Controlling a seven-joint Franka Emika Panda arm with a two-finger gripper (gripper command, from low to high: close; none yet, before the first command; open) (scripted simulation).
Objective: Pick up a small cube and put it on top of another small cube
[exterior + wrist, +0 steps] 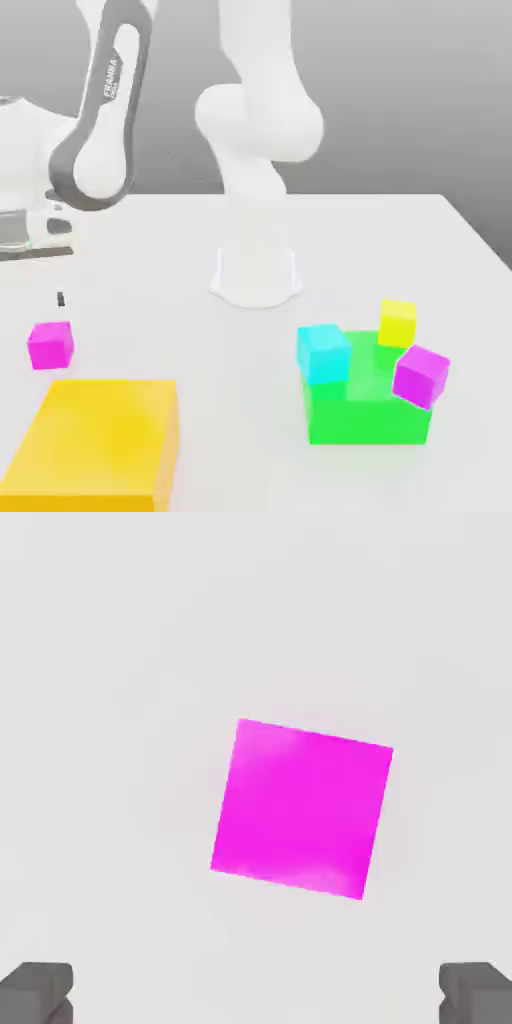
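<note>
At the exterior view's left, the small cube sits alone on the table, beneath the gripper, whose fingers stand wide apart. Descend straight, rotating to square the fingers with the cube's slightly turned sides before closing.

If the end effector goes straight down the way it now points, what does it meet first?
Most likely the hot-pink cube, lying on the white table directly beneath the open end effector; depth unclear.

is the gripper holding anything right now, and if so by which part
Nothing is held. The gripper is open, its fingers wide apart above the hot-pink cube, which sits alone on the table.
</note>
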